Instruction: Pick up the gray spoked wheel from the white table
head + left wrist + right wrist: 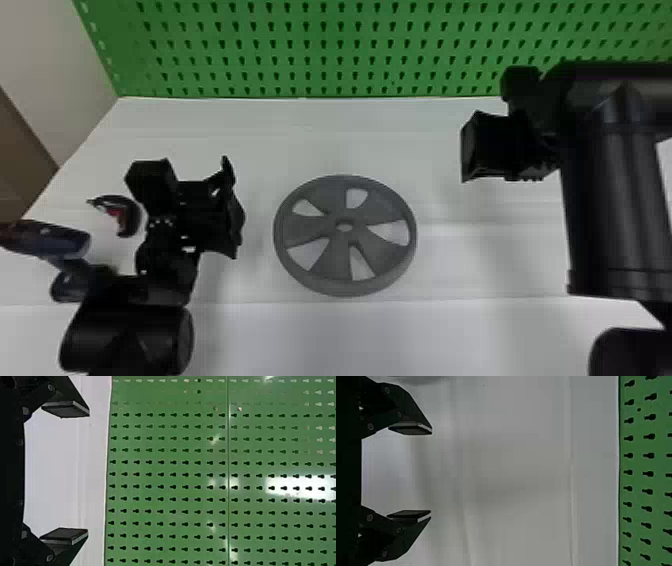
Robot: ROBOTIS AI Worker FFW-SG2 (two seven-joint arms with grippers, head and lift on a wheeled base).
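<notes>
Wheel point(305, 230) is lying flat on desk point(350, 135) between left end effector point(88, 473) and right end effector point(431, 472), left gaping wide, right part open, both empty. Sound lifting is calling for level, opposed rim grips.

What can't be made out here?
- Head view: underside of the gray spoked wheel, hidden by its top.
- Head view: one end of the drill-like tool, cut off by the left edge.
- Head view: what the black-and-red item is; too small.
</notes>
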